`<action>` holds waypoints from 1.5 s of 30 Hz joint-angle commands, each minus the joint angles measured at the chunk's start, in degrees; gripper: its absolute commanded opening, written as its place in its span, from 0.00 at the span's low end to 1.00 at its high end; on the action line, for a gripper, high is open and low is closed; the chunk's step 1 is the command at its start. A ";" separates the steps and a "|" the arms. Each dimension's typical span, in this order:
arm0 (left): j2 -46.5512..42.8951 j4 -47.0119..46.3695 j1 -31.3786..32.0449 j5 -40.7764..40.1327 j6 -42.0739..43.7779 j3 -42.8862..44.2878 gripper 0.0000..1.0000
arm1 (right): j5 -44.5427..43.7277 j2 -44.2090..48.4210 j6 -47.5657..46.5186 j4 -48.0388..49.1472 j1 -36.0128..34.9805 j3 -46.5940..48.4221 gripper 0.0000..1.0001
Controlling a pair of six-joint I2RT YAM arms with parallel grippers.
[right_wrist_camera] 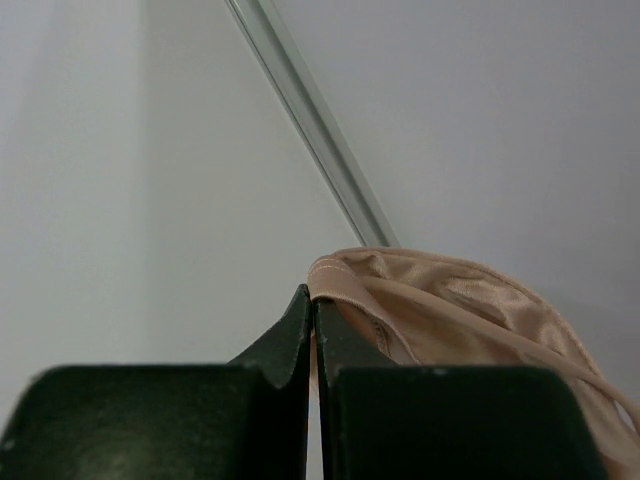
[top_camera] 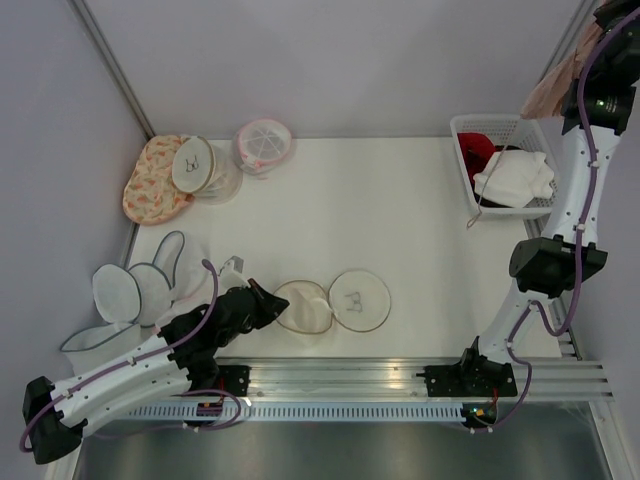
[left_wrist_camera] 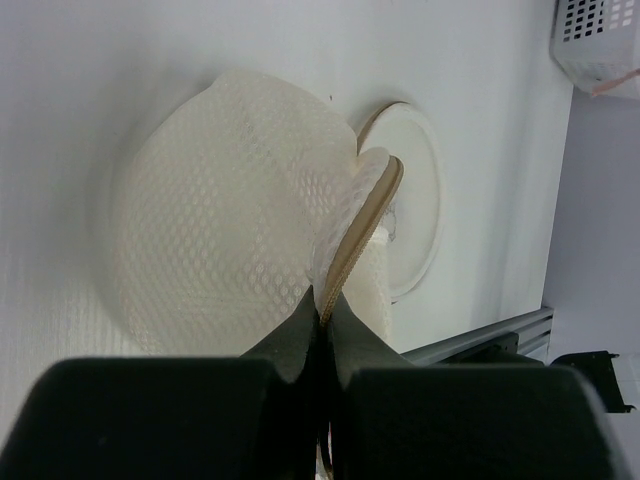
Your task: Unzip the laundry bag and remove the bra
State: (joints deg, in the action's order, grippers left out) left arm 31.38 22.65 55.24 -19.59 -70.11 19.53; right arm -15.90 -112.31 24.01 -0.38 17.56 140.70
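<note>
The laundry bag [top_camera: 332, 302] lies open near the table's front, its two cream mesh halves side by side; the right half shows the small black bra drawing. My left gripper [top_camera: 268, 303] is shut on the tan zipper rim [left_wrist_camera: 362, 228] of the left half and lifts that edge. My right gripper [top_camera: 606, 22] is raised high at the far right, above the white basket. It is shut on the pale pinkish-beige bra [top_camera: 553, 85], which hangs below it. The bra's band sits between the fingers in the right wrist view [right_wrist_camera: 440, 300].
A white basket [top_camera: 462, 152] at the back right holds a red garment [top_camera: 478, 150] and a bulky white garment [top_camera: 514, 178]. An orange floral bag [top_camera: 150, 180], another round mesh case [top_camera: 200, 165] and a pink-trimmed domed bag [top_camera: 264, 145] sit back left. Grey-trimmed mesh bags [top_camera: 135, 290] lie left.
</note>
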 commanded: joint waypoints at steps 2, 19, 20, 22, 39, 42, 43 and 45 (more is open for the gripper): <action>-0.44 -1.39 0.13 -1.41 -1.88 0.25 0.02 | 1.58 -3.52 1.21 3.19 0.54 1.59 0.01; 3.60 -3.41 0.04 -0.88 -2.05 1.13 0.02 | 1.93 -1.85 2.97 11.90 1.25 5.19 0.01; 3.52 -3.49 0.13 -0.80 -2.14 1.04 0.02 | 2.19 -2.21 3.67 11.98 1.42 5.19 0.00; 3.26 -3.41 0.04 -0.80 -2.23 0.95 0.02 | 2.54 -3.26 4.46 13.12 1.51 4.93 0.00; 4.48 -4.55 -0.05 -0.88 -3.46 -0.11 0.02 | 7.90 -12.23 7.46 12.52 0.55 -7.10 0.00; 5.10 -5.34 0.04 -0.45 -3.37 -0.28 0.02 | 7.90 -13.72 5.97 6.90 -0.07 -6.85 0.01; 5.19 -5.60 -0.05 -0.27 -3.37 -0.37 0.02 | 7.55 -14.16 5.53 4.54 -0.33 -6.41 0.00; 5.71 -6.22 0.04 0.52 -3.46 -0.46 0.02 | 6.59 -13.99 6.22 -1.44 -0.86 -8.33 0.00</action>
State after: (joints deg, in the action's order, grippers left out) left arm 36.53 19.44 55.24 -19.42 -71.88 19.35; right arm -9.28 -127.42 31.11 3.88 17.67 132.97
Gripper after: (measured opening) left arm 0.026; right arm 0.010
